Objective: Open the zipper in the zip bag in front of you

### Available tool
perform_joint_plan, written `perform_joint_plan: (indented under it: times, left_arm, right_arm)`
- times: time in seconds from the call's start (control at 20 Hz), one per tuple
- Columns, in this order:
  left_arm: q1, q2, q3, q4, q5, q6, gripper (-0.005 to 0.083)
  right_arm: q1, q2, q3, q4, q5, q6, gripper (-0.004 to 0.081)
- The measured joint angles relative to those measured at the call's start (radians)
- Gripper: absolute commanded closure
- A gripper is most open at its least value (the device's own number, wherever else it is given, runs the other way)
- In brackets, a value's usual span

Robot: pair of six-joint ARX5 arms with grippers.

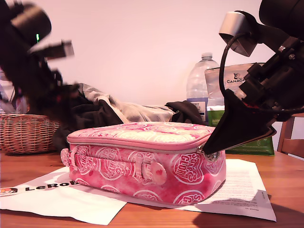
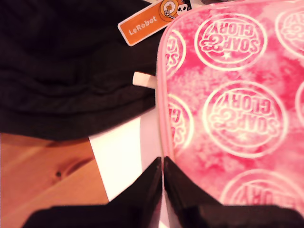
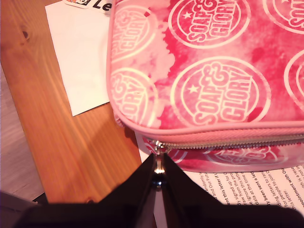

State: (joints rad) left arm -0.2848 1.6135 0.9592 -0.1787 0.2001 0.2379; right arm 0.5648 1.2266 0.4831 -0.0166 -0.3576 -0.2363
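Observation:
The pink zip bag (image 1: 142, 161) with white round logos lies on white paper on the wooden table. Its zipper (image 1: 137, 148) runs shut just under the top panel. At the bag's corner on the exterior view's right, my second gripper (image 1: 209, 151) is shut on the small metal zipper pull (image 3: 159, 151), at the end of the toothed zipper (image 3: 223, 142). My first gripper (image 2: 162, 161) is shut with nothing seen between its fingers, over the far edge of the zip bag (image 2: 237, 109). Its arm is a dark blur at the exterior view's left (image 1: 42, 80).
A wicker basket (image 1: 23, 133) stands at the exterior view's left, dark and grey clothes (image 1: 109, 111) behind the bag. A water bottle (image 1: 202, 80) and a green-and-silver pouch (image 1: 232, 83) stand behind at the right. Printed paper (image 1: 242, 185) lies underneath. An orange LeRobot tag (image 2: 147, 26) lies on black cloth.

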Motion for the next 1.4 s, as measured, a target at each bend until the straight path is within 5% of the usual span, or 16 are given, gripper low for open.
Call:
perform_joint_plan:
  times: [0.15, 0.6, 1.25, 1.4]
  left_arm:
    - [0.008, 0.088, -0.002, -0.011, 0.001, -0.001, 0.0794]
    - [-0.042, 0.089, -0.006, -0.017, 0.206, -0.046, 0.0795]
    - [-0.089, 0.089, -0.006, -0.018, 0.266, -0.098, 0.0795]
    - [-0.095, 0.089, -0.006, -0.030, 0.268, -0.098, 0.0795]
  right_arm:
    - [0.000, 0.000, 0.005, -0.009, 0.001, 0.000, 0.0783]
    - [-0.033, 0.000, 0.023, -0.080, -0.033, 0.000, 0.0783]
    - [-0.012, 0.000, 0.047, -0.154, -0.086, 0.003, 0.0783]
    - [-0.006, 0.000, 0.047, -0.160, -0.043, 0.002, 0.0783]
